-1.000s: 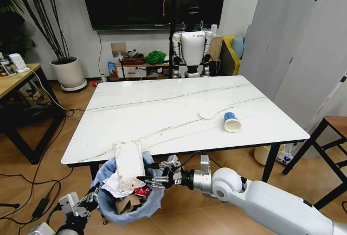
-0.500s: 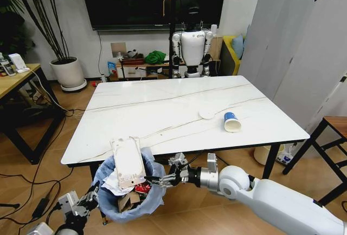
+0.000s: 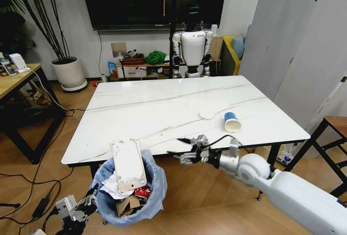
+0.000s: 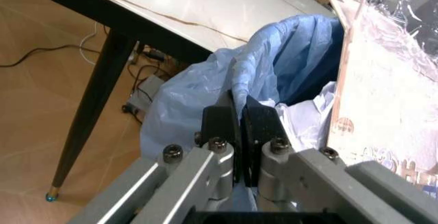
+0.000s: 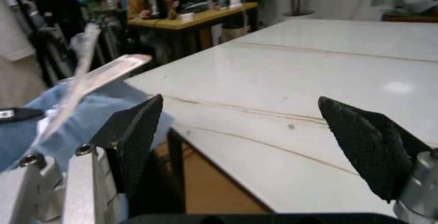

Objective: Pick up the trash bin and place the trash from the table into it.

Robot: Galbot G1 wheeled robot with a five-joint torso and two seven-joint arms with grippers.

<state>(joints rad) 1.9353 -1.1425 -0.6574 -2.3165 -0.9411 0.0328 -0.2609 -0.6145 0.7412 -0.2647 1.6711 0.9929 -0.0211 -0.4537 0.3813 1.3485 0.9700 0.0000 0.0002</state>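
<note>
1 blue-lined trash bin point(image 3: 130, 194), brimful

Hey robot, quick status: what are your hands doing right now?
Left gripper shut on trash bin bag rim. Right gripper open, empty, at table edge. Paper cup on table.

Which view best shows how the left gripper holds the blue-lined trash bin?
The left wrist view: the left gripper is shut on the crinkly light blue bag at the round trash bin rim. The head view shows the whole bin but little of the grip; the right wrist view catches blue bag.
</note>
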